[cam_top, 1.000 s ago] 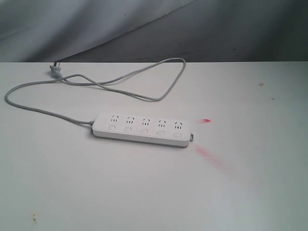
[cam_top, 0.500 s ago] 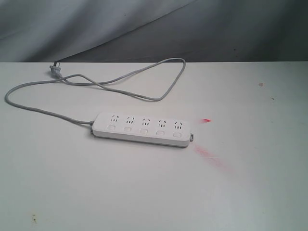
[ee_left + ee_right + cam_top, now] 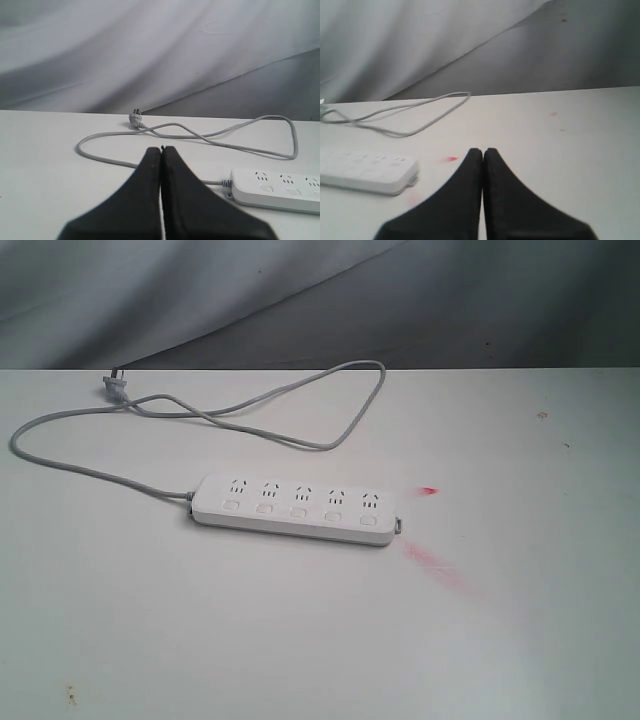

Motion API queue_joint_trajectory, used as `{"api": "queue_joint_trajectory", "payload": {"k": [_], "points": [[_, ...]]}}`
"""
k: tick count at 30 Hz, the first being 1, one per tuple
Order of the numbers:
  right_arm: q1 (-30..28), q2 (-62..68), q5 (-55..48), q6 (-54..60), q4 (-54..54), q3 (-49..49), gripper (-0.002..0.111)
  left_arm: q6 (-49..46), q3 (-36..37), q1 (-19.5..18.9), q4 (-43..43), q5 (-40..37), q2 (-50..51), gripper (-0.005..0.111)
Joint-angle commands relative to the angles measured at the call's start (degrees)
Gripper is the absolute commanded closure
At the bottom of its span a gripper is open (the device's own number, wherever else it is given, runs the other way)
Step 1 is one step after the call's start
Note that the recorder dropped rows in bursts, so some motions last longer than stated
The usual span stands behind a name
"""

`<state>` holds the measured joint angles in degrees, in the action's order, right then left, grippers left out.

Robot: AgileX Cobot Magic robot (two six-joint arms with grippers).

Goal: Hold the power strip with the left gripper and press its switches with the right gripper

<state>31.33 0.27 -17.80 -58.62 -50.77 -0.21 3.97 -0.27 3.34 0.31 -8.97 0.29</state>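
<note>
Left wrist view shows the left gripper (image 3: 161, 150) with its two fingers pressed tight together, holding nothing. The right gripper (image 3: 483, 150) is pinched together the same way, and it is empty too. The power strip (image 3: 295, 508) lies flat in the middle of the table (image 3: 300, 660), away from both, and its grey cord (image 3: 250, 405) loops off behind it. I think the job now is to reach for the strip. The left gripper should spread its fingers first. Then it should grab the end by the cord, clear of the switches (image 3: 298, 510), so the right gripper has room to push them.
</note>
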Motion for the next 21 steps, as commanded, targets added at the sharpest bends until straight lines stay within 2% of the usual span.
{"api": "queue_joint_trajectory", "payload": {"k": [1,6,8,18,20,21], "points": [[-12.41,-0.27,0.03,-0.08,-1.31,0.21,0.108,0.17,0.27,-0.13,0.23,0.12,-0.29,0.107],[-25.37,-0.27,2.46,0.2,-1.49,0.21,0.108,0.17,0.27,-0.13,0.23,0.12,-0.29,0.107],[-28.32,-0.27,4.15,0.34,-1.49,0.21,0.108,0.17,0.27,-0.13,0.23,0.12,-0.29,0.107],[-28.56,-0.27,10.66,1.83,-1.49,0.21,0.108,0.17,0.27,-0.13,0.23,0.12,-0.29,0.107],[-28.56,-0.27,11.05,8.64,4.09,0.21,0.108,0.17,0.27,-0.13,0.23,0.12,-0.29,0.107],[-28.56,-0.27,10.69,21.28,15.31,0.21,0.108,0.17,0.27,-0.13,0.23,0.12,-0.29,0.107]]}}
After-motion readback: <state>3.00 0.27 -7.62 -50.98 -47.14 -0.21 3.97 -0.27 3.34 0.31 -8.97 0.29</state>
